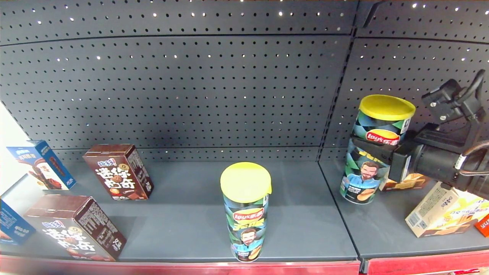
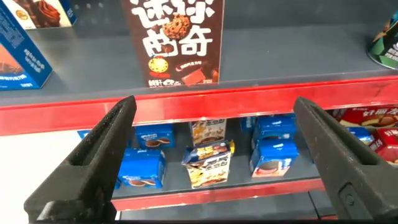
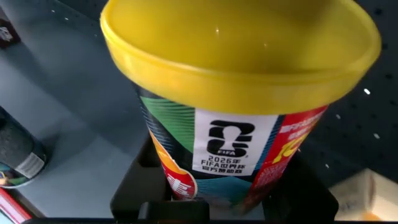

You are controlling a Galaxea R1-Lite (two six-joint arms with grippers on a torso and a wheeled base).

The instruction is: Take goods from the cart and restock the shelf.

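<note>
The right gripper (image 1: pixel 376 147) is clamped around the middle of a tall printed crisp can with a yellow plastic lid (image 1: pixel 362 177), at the right section of the dark grey metal shelf (image 1: pixel 183 214), just beside yellowish cartons (image 1: pixel 443 212). A matching can (image 1: pixel 246 214) stands near the front edge. The left gripper (image 2: pixel 214 106) is spread wide and empty, facing a brown biscuit box (image 2: pixel 177 40)

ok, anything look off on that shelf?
No spills or damage. Untidy only: the pale yellow box at the right end lies flat and askew; the rear brown box and front brown box on the left sit turned at angles. The free chip can stands upright near the red front lip. The right hand grips the held chip can.
</note>
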